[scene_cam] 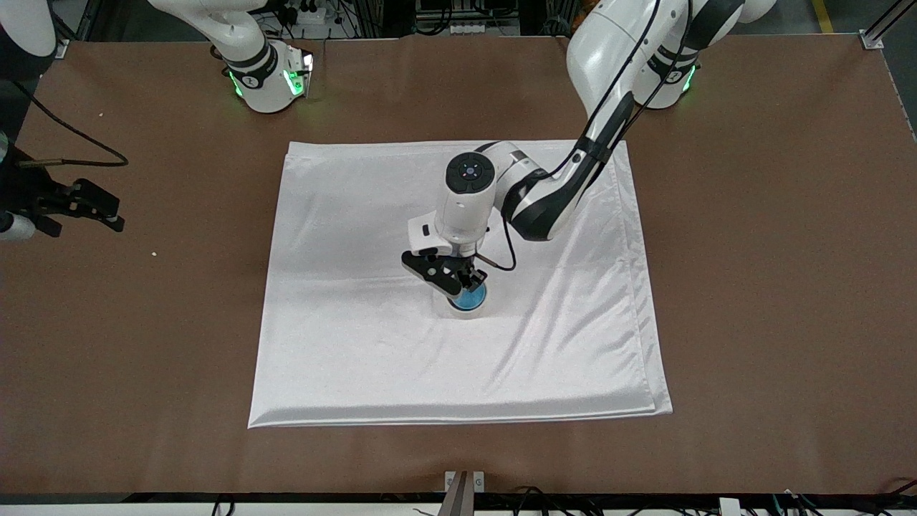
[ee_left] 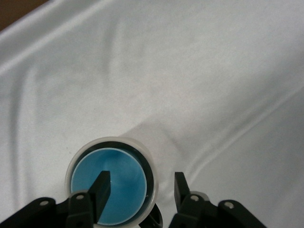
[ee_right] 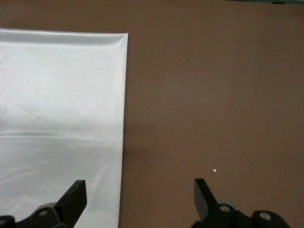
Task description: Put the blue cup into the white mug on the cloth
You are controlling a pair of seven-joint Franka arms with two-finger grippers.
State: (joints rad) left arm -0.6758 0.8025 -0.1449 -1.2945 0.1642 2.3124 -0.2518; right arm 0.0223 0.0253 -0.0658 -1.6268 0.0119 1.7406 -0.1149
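The blue cup (ee_left: 110,189) already sits nested inside the white mug (ee_left: 142,146), which stands upright on the cloth (scene_cam: 344,344) near its middle, so we judge the step in hand to be the release and retreat. To do it well, we keep the left gripper (ee_left: 140,186) spread and lift it straight up along the cup's axis, because one finger (ee_left: 101,185) hangs inside the cup's mouth and the other stands just outside the mug's wall; any sideways drift would catch a rim and tip the pair. The jaws stand apart, gripping nothing. The cup shows a bright, smooth blue inside and a circular rim, ringed by a thin dark gap and then the mug's pale rim. The cloth is shiny white, lightly creased, with a doubled edge, on the brown bench (scene_cam: 788,287). The right gripper (ee_right: 140,190) waits with its jaws wide over the bench, by the cloth's edge toward the right arm's end.
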